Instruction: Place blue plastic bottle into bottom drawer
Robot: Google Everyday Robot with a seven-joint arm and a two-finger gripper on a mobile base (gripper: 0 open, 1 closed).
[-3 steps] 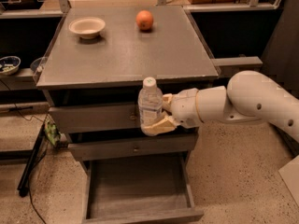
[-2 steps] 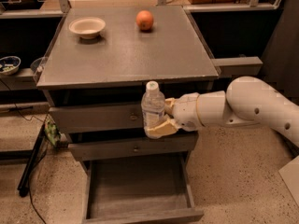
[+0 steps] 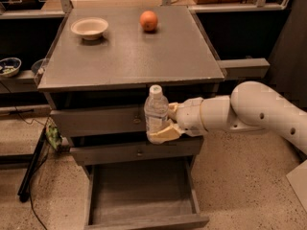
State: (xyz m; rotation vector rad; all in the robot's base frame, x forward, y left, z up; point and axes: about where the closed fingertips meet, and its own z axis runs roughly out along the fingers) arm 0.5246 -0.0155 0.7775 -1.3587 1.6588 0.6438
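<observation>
One blue plastic bottle (image 3: 156, 115), pinched upright in the gripper (image 3: 162, 121), has sunk slightly at frame centre; bottom drawer (image 3: 142, 198) lies open beneath, so descent continues.

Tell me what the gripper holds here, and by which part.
The gripper holds the blue plastic bottle by its lower body, upright with cap up, in front of the closed drawers, above the open bottom drawer.

One view only. High vantage, facing the cabinet (image 3: 96, 122) front, tilted down, close range. Tabletop (image 3: 144, 61) fills the upper frame; open bottom drawer (image 3: 139, 191) sits at the lower edge. Arm (image 3: 249, 110) enters from frame right; gripper (image 3: 162, 127) mid-frame, clasping the blue plastic bottle (image 3: 156, 110).
</observation>
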